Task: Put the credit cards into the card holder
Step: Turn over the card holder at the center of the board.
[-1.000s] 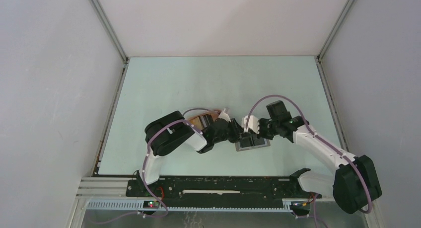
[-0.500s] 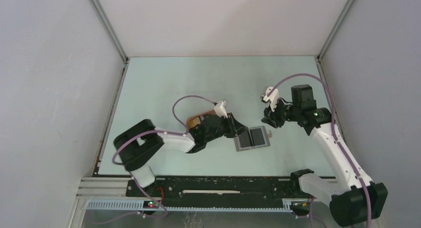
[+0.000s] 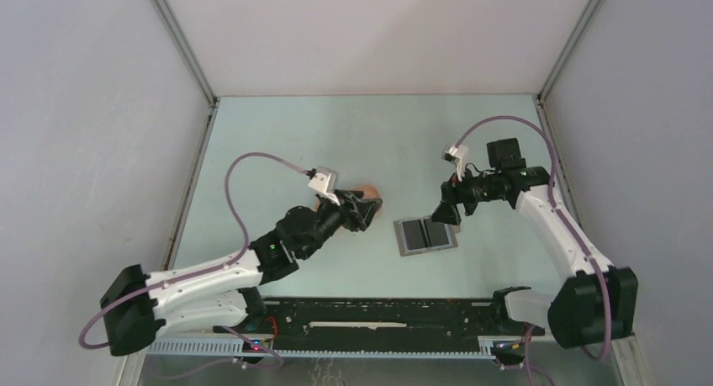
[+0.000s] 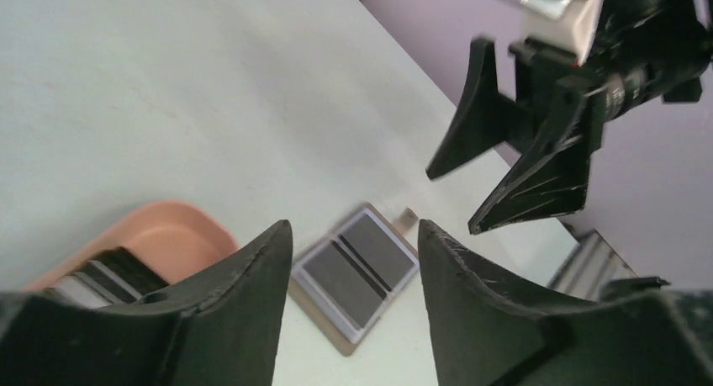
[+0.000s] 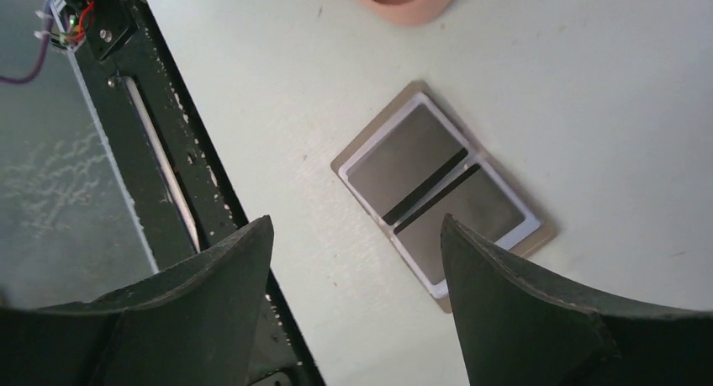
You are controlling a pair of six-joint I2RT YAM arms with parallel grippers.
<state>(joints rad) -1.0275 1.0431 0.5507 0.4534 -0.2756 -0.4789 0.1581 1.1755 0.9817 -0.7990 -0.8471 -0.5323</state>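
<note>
1. A pale green table (image 3: 336, 134) inside white walls: the card holder (image 3: 426, 235) lies open and flat, right of a peach tray (image 4: 168, 235) holding striped credit cards (image 4: 109, 268).
2. The left gripper (image 4: 353, 226) hangs beside the tray, parted and empty.
3. The right gripper (image 5: 355, 222) hovers at the card holder's right, spread wide and empty.

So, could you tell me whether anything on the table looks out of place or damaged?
Nothing stands out. The card holder lies open and flat on the table, only slightly askew, and the credit cards sit in the peach tray. No damage is visible.
</note>
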